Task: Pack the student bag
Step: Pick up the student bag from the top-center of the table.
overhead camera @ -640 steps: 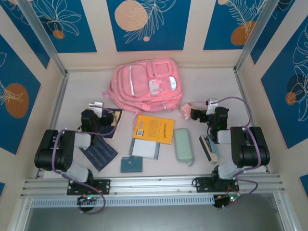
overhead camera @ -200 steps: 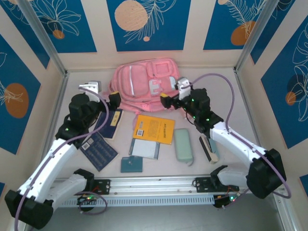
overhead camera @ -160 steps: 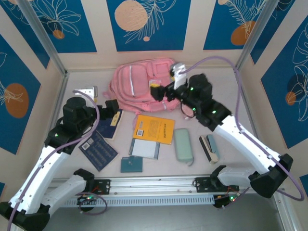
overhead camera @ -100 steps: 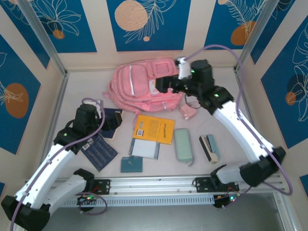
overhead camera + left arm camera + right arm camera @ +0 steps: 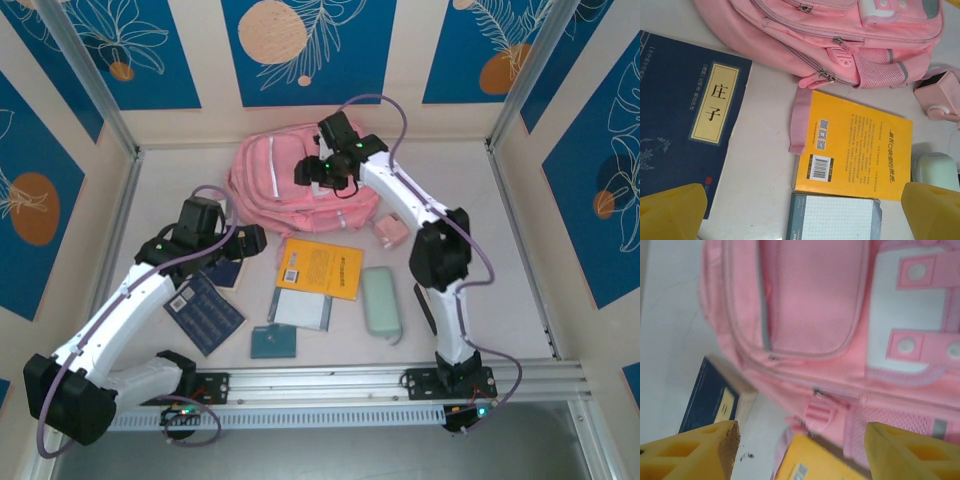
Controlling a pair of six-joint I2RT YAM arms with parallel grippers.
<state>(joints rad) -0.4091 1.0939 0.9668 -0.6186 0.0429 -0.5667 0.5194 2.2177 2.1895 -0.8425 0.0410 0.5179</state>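
The student bag, pink with pale patches, lies flat at the back of the table. My right gripper hovers over its front pockets, open and holding nothing. In the right wrist view the bag lies under the right gripper, with a zip pull and the bag's near edge between the yellow fingers. My left gripper hangs open by the bag's near-left corner. In the left wrist view the left gripper is above a yellow book, and the bag lies beyond.
In front of the bag lie a dark blue book, the yellow book, a grid notepad, a mint case, a small pink box, a patterned blue notebook and a teal card. A pink strap overlaps the yellow book.
My right arm has reached out and swung left, carrying its gripper from the bag's right side over its front pockets. My left gripper has moved right, towards the bag's near edge.
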